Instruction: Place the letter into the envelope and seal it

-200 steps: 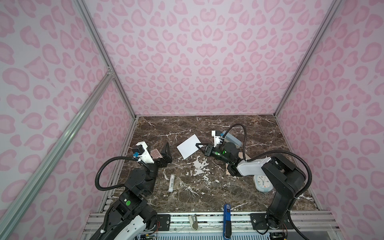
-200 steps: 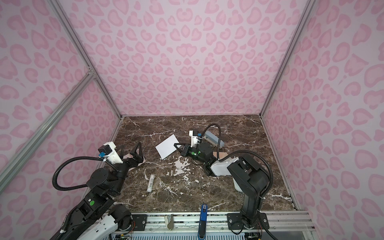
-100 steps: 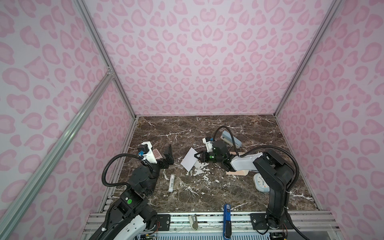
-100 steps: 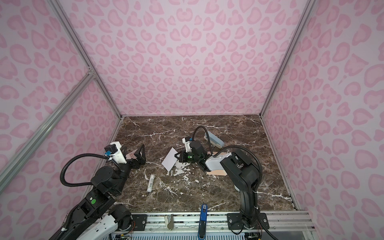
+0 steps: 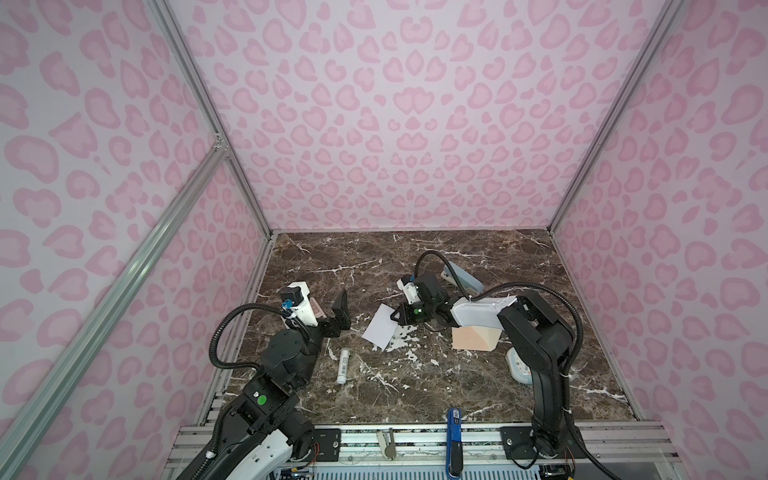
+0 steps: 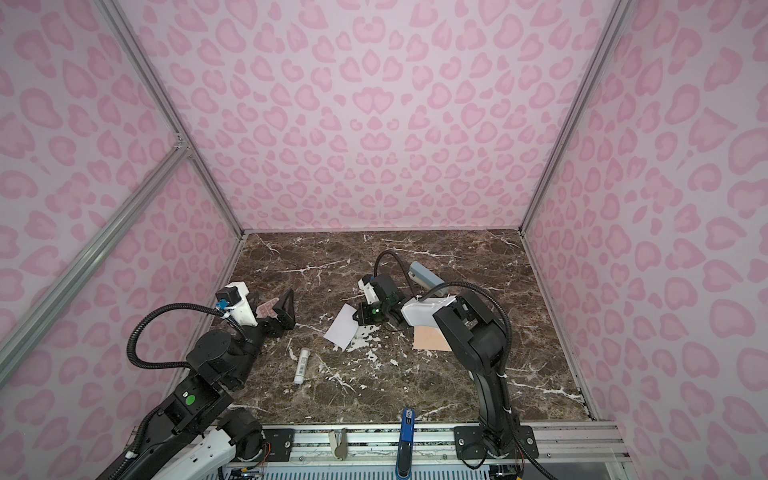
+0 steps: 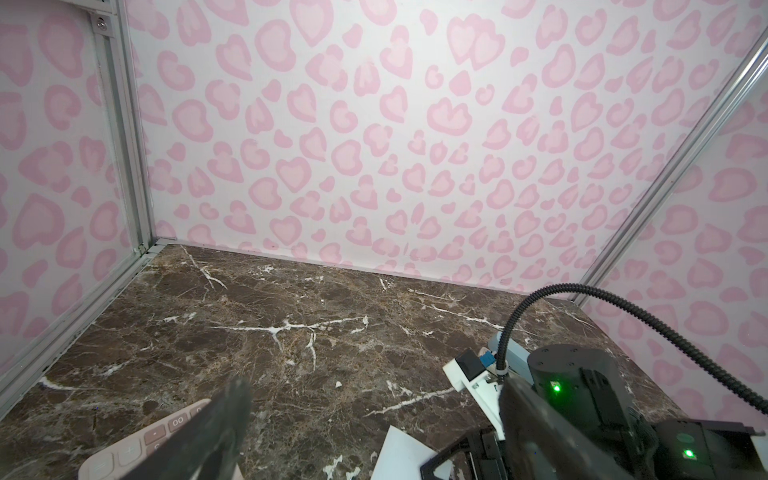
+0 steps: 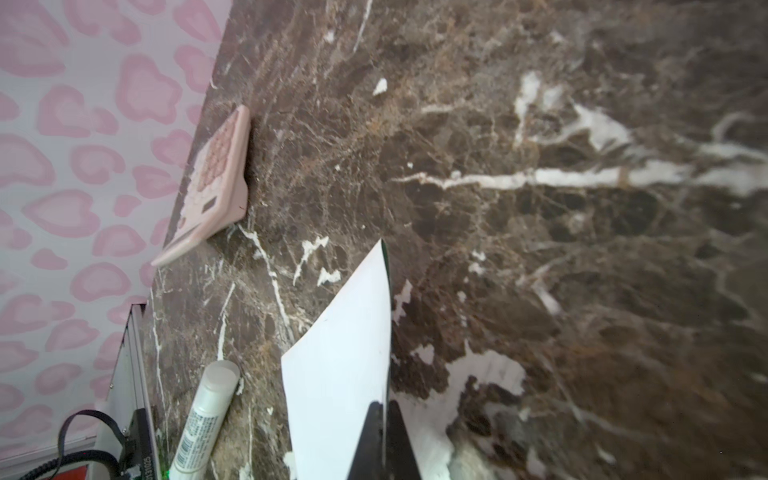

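Lowered toward the table and tipped steeply since prior frame: letter (image 5: 380, 332) | pinched by one edge in clamped right gripper (image 5: 398, 319), likely to lay it on the table | lying flat just behind that gripper: envelope | spread wide, empty, off to its far side: left gripper (image 7: 374, 399)

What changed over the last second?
The right gripper, shut on the letter, lowered it toward the table and turned it, exposing the envelope under its arm. The left gripper edged inward, open. The white tube stayed put.
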Motion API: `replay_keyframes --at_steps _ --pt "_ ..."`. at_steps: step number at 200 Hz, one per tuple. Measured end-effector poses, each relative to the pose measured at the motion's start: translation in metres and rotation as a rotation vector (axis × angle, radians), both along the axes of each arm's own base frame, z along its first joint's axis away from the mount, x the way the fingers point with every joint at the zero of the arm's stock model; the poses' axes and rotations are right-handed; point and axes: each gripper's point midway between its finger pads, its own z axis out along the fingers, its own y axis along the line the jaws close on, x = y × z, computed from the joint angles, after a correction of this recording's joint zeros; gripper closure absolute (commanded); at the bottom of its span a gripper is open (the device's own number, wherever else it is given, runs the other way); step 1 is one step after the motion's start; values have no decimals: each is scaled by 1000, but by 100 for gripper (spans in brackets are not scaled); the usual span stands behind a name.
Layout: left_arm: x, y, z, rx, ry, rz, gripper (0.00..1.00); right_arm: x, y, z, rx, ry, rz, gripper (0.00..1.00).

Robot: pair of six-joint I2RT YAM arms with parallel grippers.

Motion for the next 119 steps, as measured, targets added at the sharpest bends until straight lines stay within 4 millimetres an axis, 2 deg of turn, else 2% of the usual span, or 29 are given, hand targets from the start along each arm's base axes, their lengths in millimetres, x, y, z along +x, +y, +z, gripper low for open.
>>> replay_keyframes --at_steps 24,51,93,119 --pt "1 -2 -2 4 6 -4 5 -1 -3 -6 -43 13 13 96" --pt "2 -4 -3 7 12 -14 5 8 1 -2 -76 -8 35 93" --pt "2 -5 -3 8 13 -22 5 13 0 -4 -129 -19 67 77" --pt "2 -7 -2 12 13 -30 5 13 -3 -6 -159 -20 75 63"
